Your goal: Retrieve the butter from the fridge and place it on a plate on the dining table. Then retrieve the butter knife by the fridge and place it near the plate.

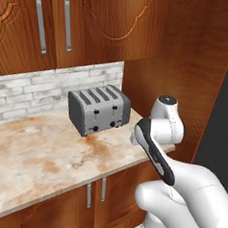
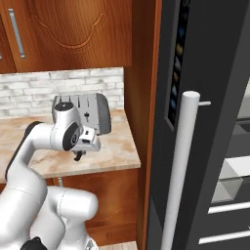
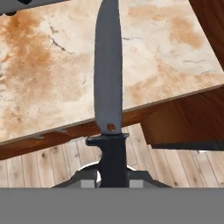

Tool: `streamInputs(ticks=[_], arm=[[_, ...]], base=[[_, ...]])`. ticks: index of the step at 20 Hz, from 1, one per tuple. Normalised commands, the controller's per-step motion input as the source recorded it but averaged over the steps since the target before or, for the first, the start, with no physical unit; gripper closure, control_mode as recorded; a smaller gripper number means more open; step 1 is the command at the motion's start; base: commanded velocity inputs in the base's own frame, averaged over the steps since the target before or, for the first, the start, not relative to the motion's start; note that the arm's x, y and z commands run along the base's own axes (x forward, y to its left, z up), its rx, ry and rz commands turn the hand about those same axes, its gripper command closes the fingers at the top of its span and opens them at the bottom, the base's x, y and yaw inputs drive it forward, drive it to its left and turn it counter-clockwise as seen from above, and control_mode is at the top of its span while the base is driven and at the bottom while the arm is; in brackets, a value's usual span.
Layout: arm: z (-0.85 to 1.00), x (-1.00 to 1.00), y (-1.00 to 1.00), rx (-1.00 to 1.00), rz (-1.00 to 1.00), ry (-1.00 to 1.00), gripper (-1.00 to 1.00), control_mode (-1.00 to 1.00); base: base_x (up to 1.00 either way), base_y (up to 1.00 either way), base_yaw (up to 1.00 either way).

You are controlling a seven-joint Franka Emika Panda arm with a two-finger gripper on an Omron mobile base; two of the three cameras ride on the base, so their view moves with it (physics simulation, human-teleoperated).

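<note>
- Right, on your left sits the toaster (image 1: 99, 109) on the marble counter (image 1: 31, 153), untouched and apart from the arm.
- Centre stage: your gripper (image 3: 113, 177) is clamped on the butter knife (image 3: 108, 78) by its handle, blade pointing in over the counter.
- On your right stands the fridge (image 2: 205, 122); I'd judge you're on the knife leg, so next carry it to the dining table, beside the plate.
</note>
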Motion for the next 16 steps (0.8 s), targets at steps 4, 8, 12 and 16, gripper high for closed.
streamInputs(ticks=[4,8,12,16], arm=[[0.45,-0.40,-0.17,0.00,-0.03,0.00,1.00,-1.00],[0.41,-0.33,-0.11,0.00,-0.02,0.06,1.00,-1.00],[0.05,-0.10,-0.01,0.00,0.00,0.10,1.00,-1.00],[0.00,0.00,0.00,0.00,0.00,0.00,1.00,-1.00]], base=[[0.00,0.00,0.00],[0.00,0.00,0.00],[0.00,0.00,0.00],[0.00,0.00,0.00]])
